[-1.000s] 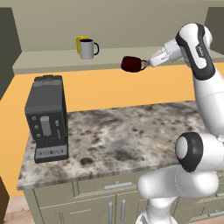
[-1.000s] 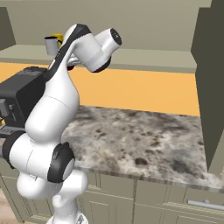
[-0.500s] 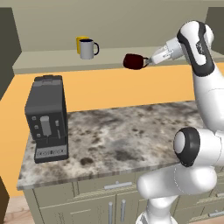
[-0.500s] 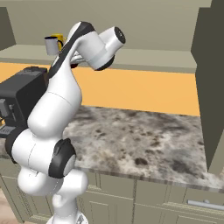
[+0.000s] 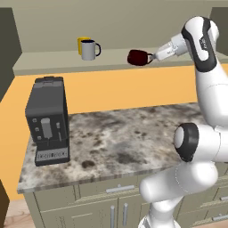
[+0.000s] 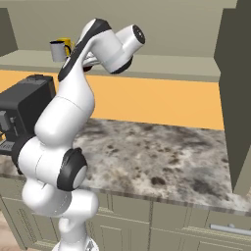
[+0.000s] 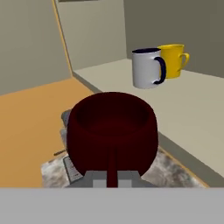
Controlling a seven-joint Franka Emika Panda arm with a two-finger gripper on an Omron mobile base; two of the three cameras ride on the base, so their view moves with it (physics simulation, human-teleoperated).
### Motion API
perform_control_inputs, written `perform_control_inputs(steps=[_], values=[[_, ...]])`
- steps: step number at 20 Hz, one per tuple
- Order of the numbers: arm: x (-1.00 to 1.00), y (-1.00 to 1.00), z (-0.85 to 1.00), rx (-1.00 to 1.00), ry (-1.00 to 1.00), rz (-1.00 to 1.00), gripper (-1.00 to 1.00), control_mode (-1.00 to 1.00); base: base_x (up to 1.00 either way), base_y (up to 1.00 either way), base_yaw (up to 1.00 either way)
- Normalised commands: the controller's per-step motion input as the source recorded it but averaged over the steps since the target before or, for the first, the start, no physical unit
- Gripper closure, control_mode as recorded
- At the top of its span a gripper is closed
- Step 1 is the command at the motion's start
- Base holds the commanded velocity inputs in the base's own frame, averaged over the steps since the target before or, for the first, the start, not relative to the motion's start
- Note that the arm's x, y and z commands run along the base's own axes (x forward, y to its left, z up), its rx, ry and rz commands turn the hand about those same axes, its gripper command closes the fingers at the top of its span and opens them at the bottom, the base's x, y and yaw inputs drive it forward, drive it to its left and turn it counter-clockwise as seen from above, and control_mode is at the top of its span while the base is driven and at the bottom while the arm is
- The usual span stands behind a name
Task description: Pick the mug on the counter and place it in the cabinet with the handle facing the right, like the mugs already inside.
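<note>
The tool (image 5: 153, 56) pinches the maroon mug (image 5: 138, 57) by its handle (image 7: 112, 168) at the cabinet ledge (image 5: 53, 62); carried low, its base could clip the ledge's front edge.

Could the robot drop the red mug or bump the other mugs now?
Maybe. The gripper pinches the maroon mug only by its handle, so it might swivel or slip. It hangs at the cabinet ledge's edge and could clip it. The grey mug and yellow mug stand well aside.

Maroon mug (image 6: 87, 69) mostly hidden behind arm; yellow mug (image 5: 81, 41) half hidden.
</note>
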Motion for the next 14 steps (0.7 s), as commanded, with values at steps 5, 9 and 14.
perform_control_inputs(steps=[5, 9, 14], values=[[0.19, 0.0, -0.01, -0.03, -0.09, -0.03, 1.0, -1.0, 0.0, 0.0, 0.0], [0.26, 0.0, -0.07, -0.06, -0.09, -0.02, 1.0, -1.0, 0.0, 0.0, 0.0], [0.34, 0.0, -0.32, -0.07, -0.02, 0.0, 1.0, -1.0, 0.0, 0.0, 0.0]])
